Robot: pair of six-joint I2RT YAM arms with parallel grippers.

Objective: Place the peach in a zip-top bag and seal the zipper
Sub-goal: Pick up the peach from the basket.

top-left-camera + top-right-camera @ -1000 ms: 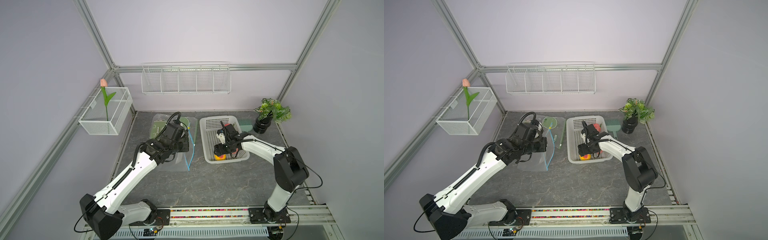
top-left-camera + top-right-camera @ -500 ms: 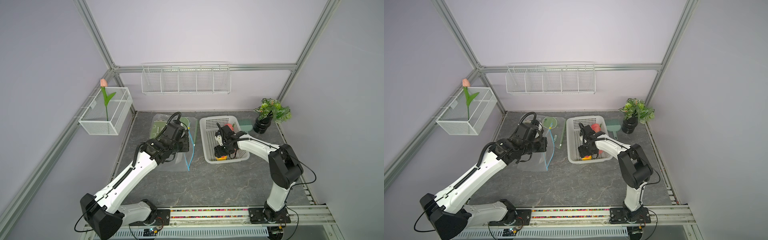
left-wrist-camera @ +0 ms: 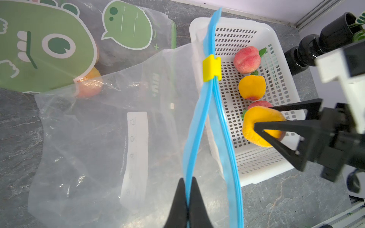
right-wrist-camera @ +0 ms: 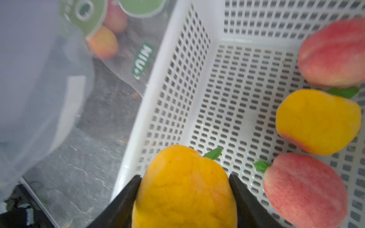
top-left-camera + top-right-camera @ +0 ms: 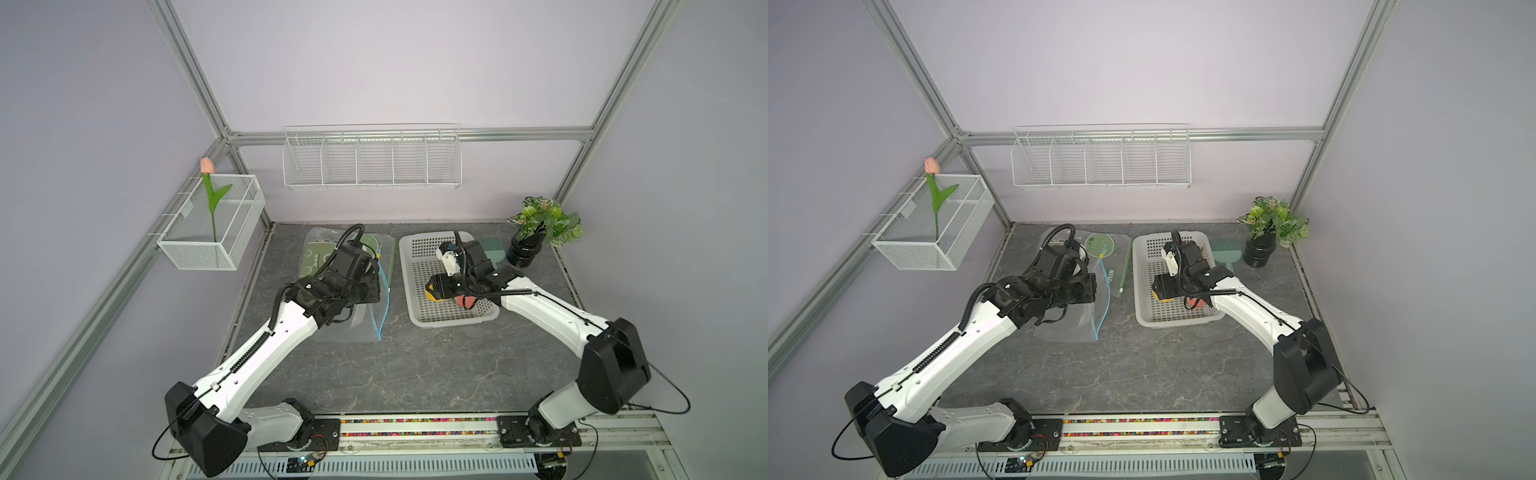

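Peach number one here is the yellow-orange peach (image 4: 183, 189) with a small green leaf. It sits between the two black fingers of the right gripper (image 4: 184, 176). The jaws stand wide apart and press on both sides of the fruit, so the gripper has hold of it. In the left wrist view this peach (image 3: 256, 120) is over the white perforated plastic basket (image 3: 256, 175), on the side nearest to the bag. It seems raised from the basket floor, but I cannot say this for sure.

Three more peaches lie on the basket floor: a pink-red one (image 4: 333, 51), a yellow one (image 4: 316, 122) and another pink-red one (image 4: 304, 189).

The left gripper (image 3: 187, 179) is fully closed. It pinches one lip of the blue zipper strip (image 3: 199, 118) of the clear plastic zip-top bag (image 3: 98, 138) and holds this edge up from the grey stone-pattern table (image 5: 395, 374). The two blue lips are parted on the gripper's side of the small yellow slider (image 3: 211, 68), so the mouth is open there, and it faces the basket. The rest of the bag lies loosely on the table, just beside the basket.

Behind the clear bag lies a second plastic bag with green cartoon print (image 3: 39, 49). An orange-pink peach (image 3: 88, 84) shows through it.
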